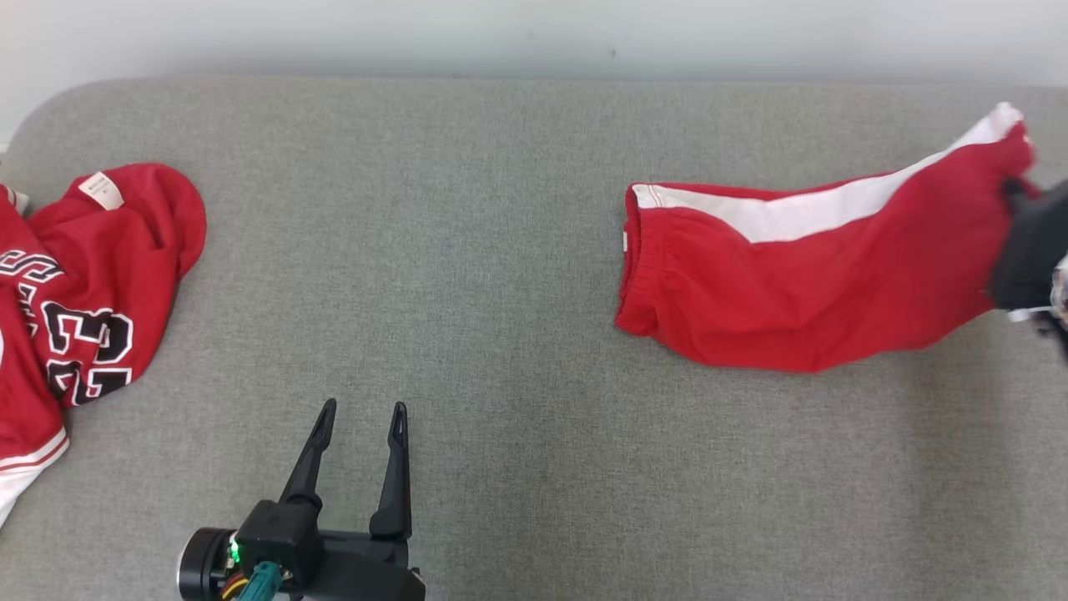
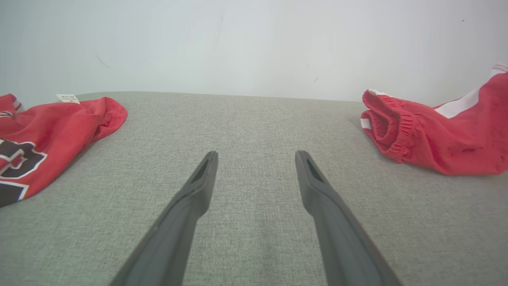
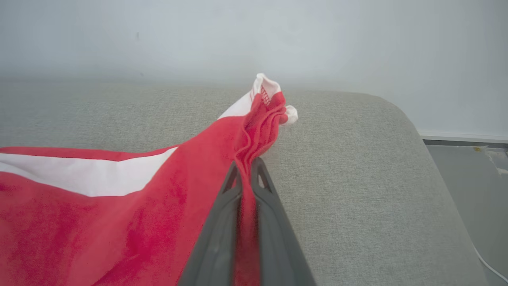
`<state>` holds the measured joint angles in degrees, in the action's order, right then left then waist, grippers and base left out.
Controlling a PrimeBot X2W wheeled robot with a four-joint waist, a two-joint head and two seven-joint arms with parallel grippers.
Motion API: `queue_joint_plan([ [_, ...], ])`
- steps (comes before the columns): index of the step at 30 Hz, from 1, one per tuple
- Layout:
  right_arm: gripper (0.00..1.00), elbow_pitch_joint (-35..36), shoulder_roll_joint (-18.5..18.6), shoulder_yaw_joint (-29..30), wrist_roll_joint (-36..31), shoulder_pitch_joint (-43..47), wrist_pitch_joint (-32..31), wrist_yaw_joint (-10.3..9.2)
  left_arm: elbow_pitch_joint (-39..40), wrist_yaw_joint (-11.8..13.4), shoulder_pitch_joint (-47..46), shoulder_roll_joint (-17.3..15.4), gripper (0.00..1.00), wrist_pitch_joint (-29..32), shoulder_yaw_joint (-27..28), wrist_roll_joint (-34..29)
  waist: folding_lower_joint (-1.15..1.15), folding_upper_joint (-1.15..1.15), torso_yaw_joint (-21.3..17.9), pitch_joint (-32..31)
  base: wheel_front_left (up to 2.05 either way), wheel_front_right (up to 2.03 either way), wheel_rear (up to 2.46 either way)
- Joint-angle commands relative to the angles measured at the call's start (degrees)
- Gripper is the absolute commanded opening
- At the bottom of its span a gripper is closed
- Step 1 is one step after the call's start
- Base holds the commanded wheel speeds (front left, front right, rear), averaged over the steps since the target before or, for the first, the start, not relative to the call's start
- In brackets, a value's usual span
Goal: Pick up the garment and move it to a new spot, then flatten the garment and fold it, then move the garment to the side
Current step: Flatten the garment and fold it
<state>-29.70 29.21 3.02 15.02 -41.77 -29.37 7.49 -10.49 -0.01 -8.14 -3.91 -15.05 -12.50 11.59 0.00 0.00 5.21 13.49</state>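
The grey padded surface [image 1: 501, 250] spans the frame. Red shorts [image 1: 793, 284] with a white stripe lie at the right, one end (bunched into folds) clamped in the right gripper [image 3: 246, 163]. A red jersey [image 1: 83, 292] sits crumpled at the left edge. The left gripper [image 1: 363, 405], lower left, gapes empty.

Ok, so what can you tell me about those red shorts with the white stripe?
The red shorts look like soft, wrinkly cloth, with a white stripe down one side and a stretchy gathered waistband. They lie stretched out on the grey cushion, with the waistband end resting toward the middle. The leg end is bunched and raised a bit, pinched between the shut fingers of the right gripper.
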Motion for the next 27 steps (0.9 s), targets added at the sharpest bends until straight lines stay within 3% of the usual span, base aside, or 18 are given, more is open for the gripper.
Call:
queue_joint_plan([
  [1,0.0,0.73,-1.23,-0.46,0.1,0.95,-0.43,0.03,-0.15,-0.07,1.03,0.12,1.0,-0.18,0.14,-0.48,0.0,0.0,-0.02,-0.86,0.0,0.0,0.0],
  [6,0.0,6.83,-5.56,-5.12,2.71,2.55,-4.06,0.03,-0.57,-0.45,1.68,0.41,1.0,-0.18,0.64,-0.18,0.0,0.0,0.43,-2.42,0.0,0.0,0.0],
  [12,0.0,7.68,-10.4,-9.73,2.43,3.1,-5.48,0.03,-0.9,-0.63,2.28,0.65,1.0,-0.18,0.66,-0.01,0.0,0.0,1.21,-3.36,0.0,0.0,0.0],
  [23,0.0,-3.34,-19.31,-10.05,-4.5,-1.74,-0.34,0.03,-1.27,-0.8,2.31,0.93,1.0,-0.18,0.09,0.4,0.0,0.0,4.15,-3.12,0.0,0.0,0.0],
  [27,0.0,-7.37,-20.85,-11.3,-5.44,-2.84,0.86,0.03,-1.45,-0.73,2.76,0.99,1.0,-0.18,0.12,0.46,0.0,0.0,4.84,-3.42,0.0,0.0,0.0],
])
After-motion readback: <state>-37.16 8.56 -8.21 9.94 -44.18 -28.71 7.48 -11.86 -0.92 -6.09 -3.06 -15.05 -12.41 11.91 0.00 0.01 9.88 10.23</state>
